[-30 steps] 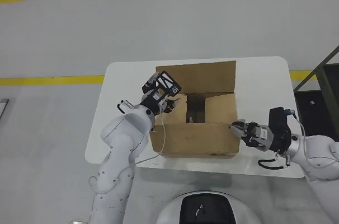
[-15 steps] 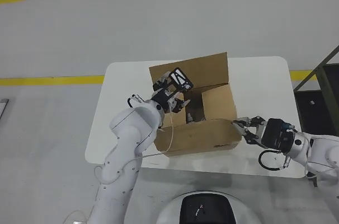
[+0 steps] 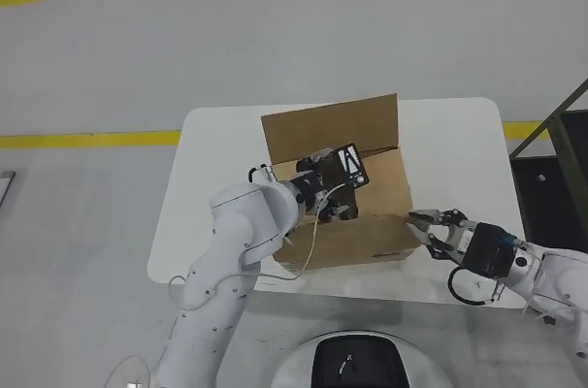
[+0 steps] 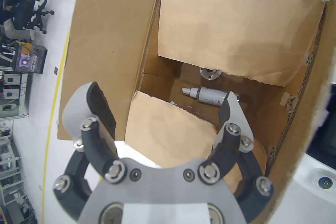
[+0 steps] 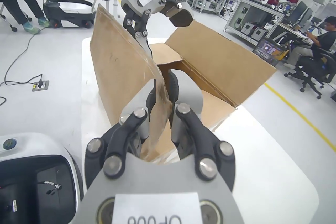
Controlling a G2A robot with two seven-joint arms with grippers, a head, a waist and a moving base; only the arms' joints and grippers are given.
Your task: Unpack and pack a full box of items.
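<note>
Cardboard box (image 3: 357, 242) open at the middle of the white table (image 3: 449, 126), left gripper (image 4: 162, 99) spread wide over its opening, holding nothing, right gripper (image 5: 162, 88) pinched on its near flap, spray bottle (image 4: 210, 97) lying inside

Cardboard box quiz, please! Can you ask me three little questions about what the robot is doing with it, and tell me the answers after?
1. True or false: the left pincer is holding the bottle.
2. Pick one: what is the right pincer pinching? A) an edge of the cardboard box; B) the bottle; C) nothing.
3. Fill the gap: inside the cardboard box, the bottle lies on its ____.

Key: 1) False: it is open, above the box's opening. 2) A. 3) side.
</note>
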